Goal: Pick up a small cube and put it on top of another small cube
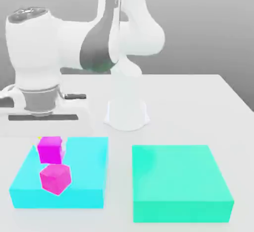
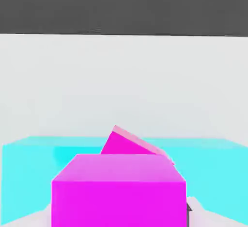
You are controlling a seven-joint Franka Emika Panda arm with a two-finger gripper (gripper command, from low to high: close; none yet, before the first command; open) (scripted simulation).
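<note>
I see a flat cyan slab [image 1: 84, 176] lying on the white table [image 1: 198, 107] toward the exterior view's left, with a green slab [image 1: 181, 181] beside it on the right, apart. A yellow sliver [image 1: 38, 138] peeks out at the cyan slab's far corner.

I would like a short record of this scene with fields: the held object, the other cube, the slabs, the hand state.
held object: magenta cube, held by the hand, above the cyan slab
other cube: second magenta cube, resting on the cyan slab, turned at an angle to it
slabs: cyan slab at the exterior view's left, green slab at its right, apart from each other
surface: white table
hand state: shut on the magenta cube
</note>
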